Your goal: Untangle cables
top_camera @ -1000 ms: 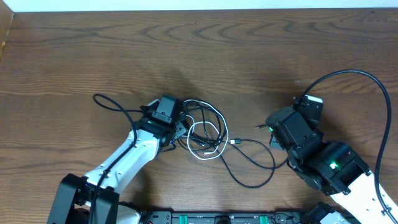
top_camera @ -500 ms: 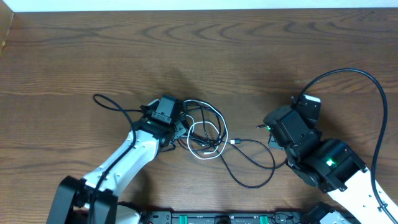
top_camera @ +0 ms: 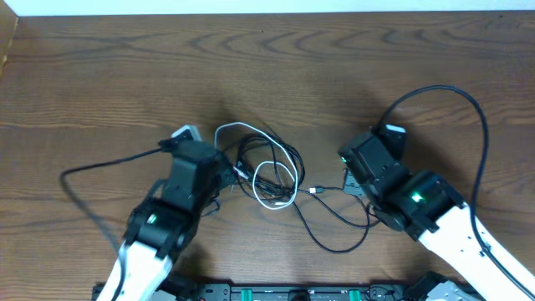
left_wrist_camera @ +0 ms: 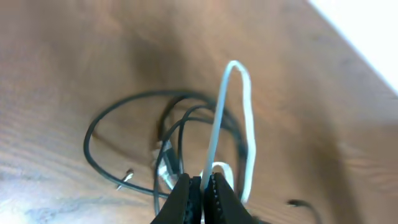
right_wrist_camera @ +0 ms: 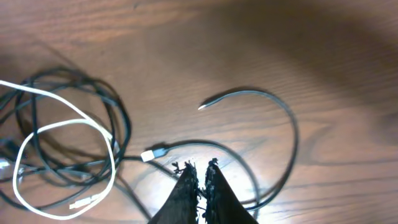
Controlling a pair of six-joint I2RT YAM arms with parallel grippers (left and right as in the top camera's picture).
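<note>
The cables lie tangled at mid-table: a white cable (top_camera: 276, 203) looped through two black cables (top_camera: 286, 155). My left gripper (top_camera: 227, 170) is at the tangle's left edge. In the left wrist view that gripper (left_wrist_camera: 203, 177) is shut on the white cable (left_wrist_camera: 219, 112), which rises from the jaws in a tall narrow loop above the black coils (left_wrist_camera: 124, 102). My right gripper (top_camera: 345, 180) is just right of the tangle. In its wrist view it (right_wrist_camera: 200, 165) is shut with nothing between the fingertips, close to a black strand ending in a silver plug (right_wrist_camera: 152, 154).
One long black cable (top_camera: 334, 248) trails toward the front edge in a wide loop. Each arm's own thick black wire (top_camera: 100, 163) arcs out to its side. The table's far edge (top_camera: 267, 12) runs along the top.
My left gripper closed on the white cable and its arm rose, pulling a white loop up out of the tangle. The right arm moved left, nearer the tangle.
</note>
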